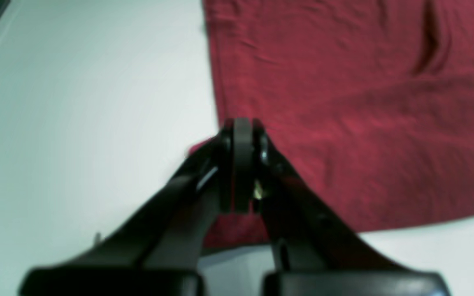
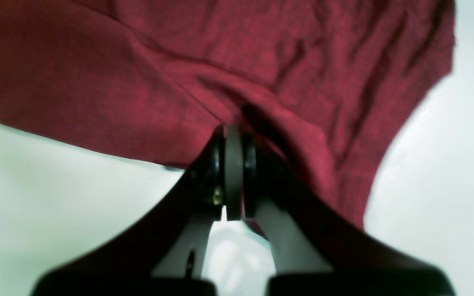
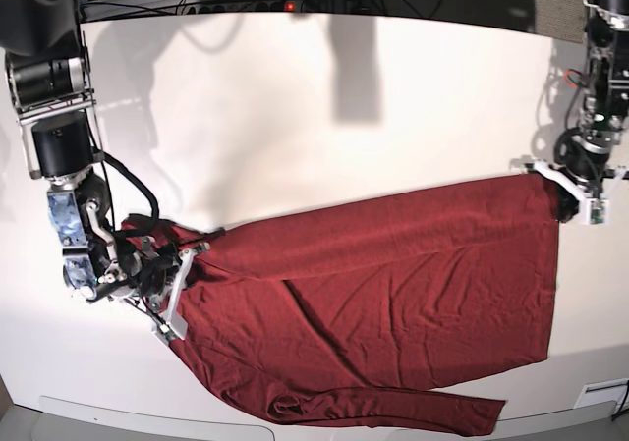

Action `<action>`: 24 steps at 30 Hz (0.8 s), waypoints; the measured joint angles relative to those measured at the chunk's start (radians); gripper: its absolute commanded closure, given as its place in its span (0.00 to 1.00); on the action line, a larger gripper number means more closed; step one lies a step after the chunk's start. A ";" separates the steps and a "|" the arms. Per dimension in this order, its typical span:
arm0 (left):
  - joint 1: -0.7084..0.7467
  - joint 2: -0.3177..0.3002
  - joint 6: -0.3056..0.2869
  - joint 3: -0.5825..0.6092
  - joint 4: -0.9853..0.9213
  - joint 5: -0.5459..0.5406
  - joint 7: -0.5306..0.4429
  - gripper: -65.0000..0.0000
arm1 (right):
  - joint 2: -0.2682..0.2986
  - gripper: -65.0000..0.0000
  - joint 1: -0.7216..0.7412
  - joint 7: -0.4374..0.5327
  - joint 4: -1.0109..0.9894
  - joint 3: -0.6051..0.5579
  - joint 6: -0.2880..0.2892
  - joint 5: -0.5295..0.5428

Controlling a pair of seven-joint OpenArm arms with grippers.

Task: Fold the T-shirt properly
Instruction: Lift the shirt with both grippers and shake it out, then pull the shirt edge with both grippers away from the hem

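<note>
cloth this thin is light, limp and wrinkly: the t-shirt sprawls across the table; left gripper pinches its hem corner, right gripper clamps bunched fabric, so grip seams

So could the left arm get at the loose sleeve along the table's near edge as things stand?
Probably not: the left gripper is shut on the T-shirt at its far corner, and the sleeve lies along the near edge, nearer the right gripper.
</note>
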 measured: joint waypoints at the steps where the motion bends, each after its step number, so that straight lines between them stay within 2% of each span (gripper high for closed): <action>1: 0.000 0.004 0.000 0.000 -0.008 0.003 -0.021 1.00 | 0.002 1.00 -0.015 0.020 0.000 0.000 -0.019 -0.020; 4: -0.008 0.005 0.002 0.000 -0.084 0.003 -0.108 1.00 | 0.002 1.00 -0.063 0.069 0.000 0.000 -0.048 -0.082; 7: -0.027 0.015 0.001 -0.002 -0.223 0.002 -0.154 1.00 | 0.001 1.00 -0.100 0.145 0.000 0.000 -0.058 -0.144; 8: -0.033 0.017 0.000 -0.002 -0.259 -0.004 -0.203 1.00 | 0.002 1.00 -0.110 0.174 0.000 0.000 -0.065 -0.167; 11: -0.090 0.013 -0.007 -0.004 -0.344 -0.004 -0.196 1.00 | 0.000 1.00 -0.136 0.192 0.000 0.000 -0.091 -0.200; 14: -0.098 0.012 -0.070 -0.006 -0.362 -0.004 -0.193 1.00 | 0.002 1.00 -0.156 0.206 -0.014 0.001 -0.093 -0.200; 17: -0.092 0.012 -0.100 -0.007 -0.361 -0.004 -0.176 1.00 | 0.008 1.00 -0.164 0.217 -0.034 0.001 -0.093 -0.200; 23: -0.075 0.009 -0.113 -0.008 -0.352 -0.008 -0.155 1.00 | 0.047 1.00 -0.236 0.303 -0.024 0.006 -0.035 -0.190; 24: -0.068 0.007 -0.125 -0.010 -0.351 -0.008 -0.158 1.00 | 0.059 1.00 -0.254 0.326 -0.020 0.006 -0.034 -0.155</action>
